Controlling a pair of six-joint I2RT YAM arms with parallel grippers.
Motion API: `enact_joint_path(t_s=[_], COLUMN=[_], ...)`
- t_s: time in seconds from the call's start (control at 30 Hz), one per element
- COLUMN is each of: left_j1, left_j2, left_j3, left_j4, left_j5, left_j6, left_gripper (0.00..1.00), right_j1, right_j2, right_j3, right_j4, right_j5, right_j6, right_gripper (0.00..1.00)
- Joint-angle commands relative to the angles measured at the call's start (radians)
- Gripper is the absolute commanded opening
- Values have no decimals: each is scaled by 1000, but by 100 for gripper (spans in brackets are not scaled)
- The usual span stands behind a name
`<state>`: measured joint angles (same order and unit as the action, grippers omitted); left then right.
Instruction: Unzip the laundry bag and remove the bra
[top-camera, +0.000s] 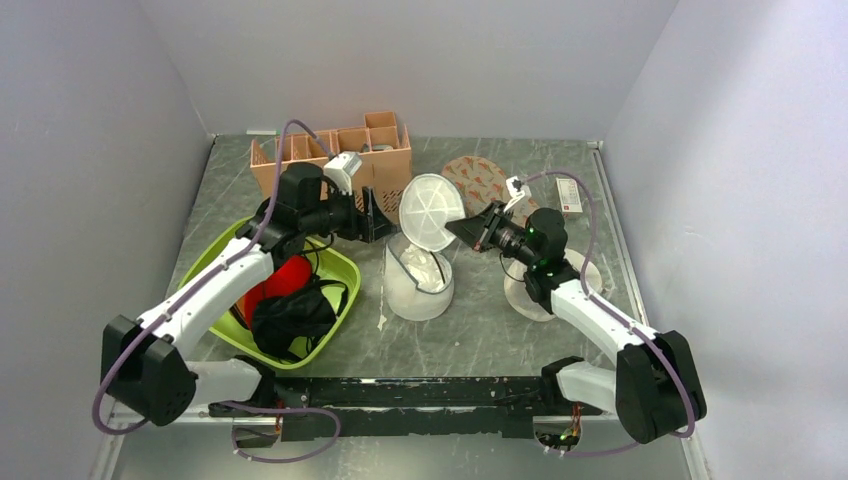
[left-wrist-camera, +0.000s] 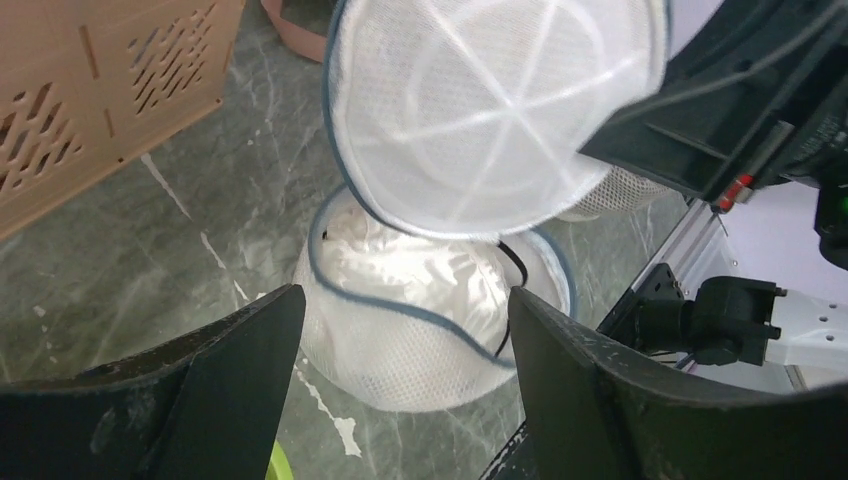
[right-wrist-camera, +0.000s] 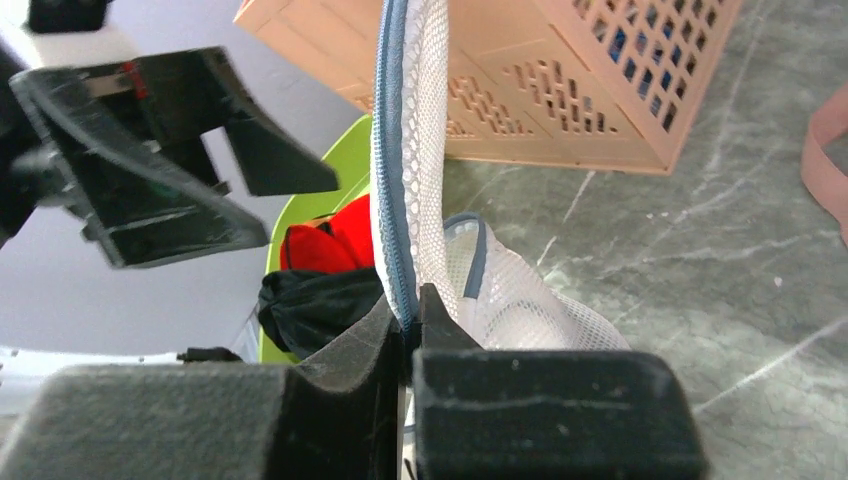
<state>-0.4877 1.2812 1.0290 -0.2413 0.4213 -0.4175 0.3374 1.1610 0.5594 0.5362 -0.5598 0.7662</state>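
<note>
Showing the bag (top-camera: 418, 285) near the centre of the counter (top-camera: 480, 340), the top view has its round lid (top-camera: 430, 210) swung up on edge. The right hand (top-camera: 458, 228) is at the lid's right rim and the left hand (top-camera: 375, 215) is just left of the lid.

Right wrist view: the right hand's fingers (right-wrist-camera: 350, 350) are pressed together on the lid's blue zip edge, pinching it. The lid is seen edge-on, and the left hand appears beyond it, spread and holding nothing.

Left wrist view: the left fingers (left-wrist-camera: 210, 390) stand wide apart above the bag's open mouth. Here the bra (left-wrist-camera: 420, 265) shows plainly, as white padded fabric filling the bag. A thin black strap (left-wrist-camera: 515, 262) curves at the right side of the rim.

Toward the left edge, a green tub (top-camera: 345, 265) holds a red garment (top-camera: 285, 280) and a black garment (top-camera: 292, 315). A tan slotted crate (top-camera: 330, 150) stands at the far edge. A patterned disc (top-camera: 485, 180) lies right of it, toward the far right corner. A second mesh bag (top-camera: 518, 298) lies under the right forearm, toward the right edge.

Counter: grey-green, marbled, scuffed white. Plain pale walls close three sides.
</note>
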Motion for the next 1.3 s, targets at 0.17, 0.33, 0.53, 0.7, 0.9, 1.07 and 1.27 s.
enact_joint_path(t_s=[0.17,0.33,0.53,0.7,0.9,1.07,1.27], left_j1=[-108,-218,-239,-239,-248,-252,-253], left_j2=[-27,44,80,88,103,95,60], left_j3=[-102,-65,-60,-49,-20,-24,-47], left_j4=[83,72,96,74,63,61,19], left_j5=[-53,-138,-136,-163,-159,-208,-332], left_j6=[-71,-55,-53,-41,-35,-55,-98], left_gripper=[81,81,80,81,75,70,73], right_j1=[-7,-14,-24,-25,-22,40,186], right_j2=[-27,-77,-161,-159,-132,-145,41], right_j3=[-47,-31,-5,32,29,115,284], right_j4=[-115,-377,-627,-615,-563,-656,-768], right_j5=[226,399,632,337,3,27,89], right_j6=[38,-42,-98,-278,-326,-416,-441], right_gripper=[0,17,78,82,70,69,71])
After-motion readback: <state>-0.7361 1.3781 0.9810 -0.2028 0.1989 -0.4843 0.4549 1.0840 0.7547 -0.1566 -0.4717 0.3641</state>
